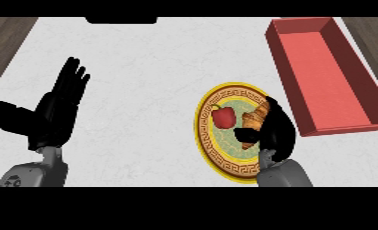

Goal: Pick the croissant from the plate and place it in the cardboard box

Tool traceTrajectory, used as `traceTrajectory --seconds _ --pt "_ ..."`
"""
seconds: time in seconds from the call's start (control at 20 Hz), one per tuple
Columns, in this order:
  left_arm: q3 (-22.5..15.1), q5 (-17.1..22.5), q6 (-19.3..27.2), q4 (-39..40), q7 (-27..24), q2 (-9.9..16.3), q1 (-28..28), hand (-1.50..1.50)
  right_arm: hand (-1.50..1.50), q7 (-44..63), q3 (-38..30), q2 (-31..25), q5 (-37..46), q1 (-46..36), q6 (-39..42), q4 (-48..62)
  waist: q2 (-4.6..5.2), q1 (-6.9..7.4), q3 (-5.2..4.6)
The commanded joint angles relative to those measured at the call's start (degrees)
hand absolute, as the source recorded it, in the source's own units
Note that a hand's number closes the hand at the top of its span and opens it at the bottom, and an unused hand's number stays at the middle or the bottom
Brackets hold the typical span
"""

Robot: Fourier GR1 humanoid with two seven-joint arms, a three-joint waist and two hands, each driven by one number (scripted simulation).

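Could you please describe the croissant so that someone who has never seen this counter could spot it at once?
Find the round yellow-rimmed plate just left of the long red box. The croissant lies on its right side, under the right hand. It is golden brown and ridged, unlike the smooth red item beside it.

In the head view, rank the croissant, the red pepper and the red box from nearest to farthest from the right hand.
1. Croissant: on the plate, right at the right hand.
2. Red pepper: on the plate, just left of the croissant.
3. Red box: up and right of the plate; its middle lies farthest.
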Motion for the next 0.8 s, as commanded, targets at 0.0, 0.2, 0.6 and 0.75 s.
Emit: traceTrajectory --seconds 0.0,0.2,0.6,0.75 --pt "-0.9 -1.4 0.4 -4.8 2.0 -1.6 3.3 0.0 1.5 0.5 -0.5 0.1 1.1 -1.8 -1.9 5.4 0.0 0.19 0.01" --pt "-0.2 -1.8 0.0 4.0 -0.9 -3.0 -3.7 0.0 1.5 7.3 5.1 0.1 5.7 -5.3 -0.5 6.3 0.08 -0.02 0.0" --pt "-0.8 -1.4 -1.5 -1.4 2.2 -2.2 -1.8 0.0 1.5 -0.7 12.1 0.1 5.3 -14.6 9.1 9.6 0.38 3.1 0.05" --pt "-1.1 -1.6 -2.9 0.9 1.1 -1.7 -4.1 0.0 1.5 -11.6 17.0 0.1 1.0 -20.6 15.9 12.6 1.54 6.07 0.03"
